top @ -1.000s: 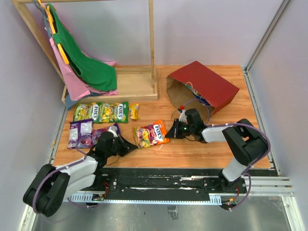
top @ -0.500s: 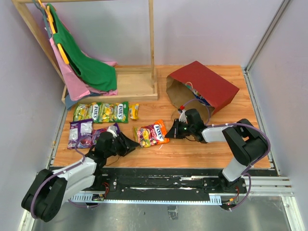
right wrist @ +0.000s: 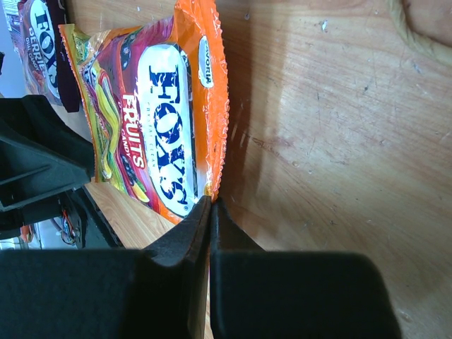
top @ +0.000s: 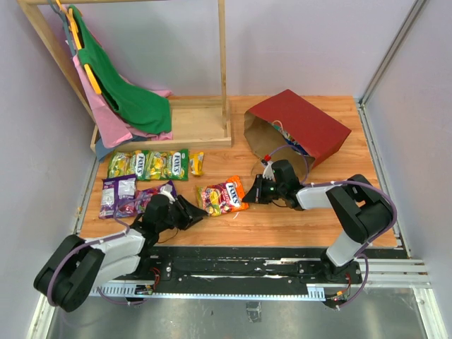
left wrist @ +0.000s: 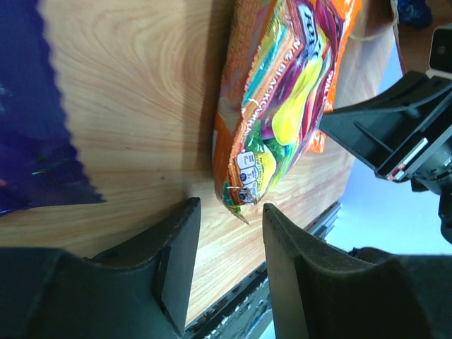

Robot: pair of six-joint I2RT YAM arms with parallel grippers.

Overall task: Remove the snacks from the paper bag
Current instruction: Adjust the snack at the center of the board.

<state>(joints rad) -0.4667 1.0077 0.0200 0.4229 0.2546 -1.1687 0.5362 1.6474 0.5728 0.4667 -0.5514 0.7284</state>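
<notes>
The dark red paper bag (top: 304,127) lies on its side at the back right, its mouth facing left. An orange Fox's candy packet (top: 224,195) lies flat on the table in front of it. My right gripper (top: 252,192) is shut on this packet's right edge; the right wrist view shows the jaws (right wrist: 210,201) pinching the crimped edge of the packet (right wrist: 162,127). My left gripper (top: 200,214) is open, its fingers either side of the packet's left corner (left wrist: 282,106) in the left wrist view (left wrist: 229,212). Green and yellow packets (top: 148,164) and purple packets (top: 119,194) lie at the left.
A wooden rack (top: 191,123) with green and pink cloths stands at the back left. A small yellow packet (top: 196,163) lies near its base. A tan bag handle (right wrist: 417,28) loops on the table by my right gripper. A purple packet (left wrist: 28,106) lies beside my left gripper.
My left gripper has opened at the orange packet's left end. My right gripper and the packet have not moved.
</notes>
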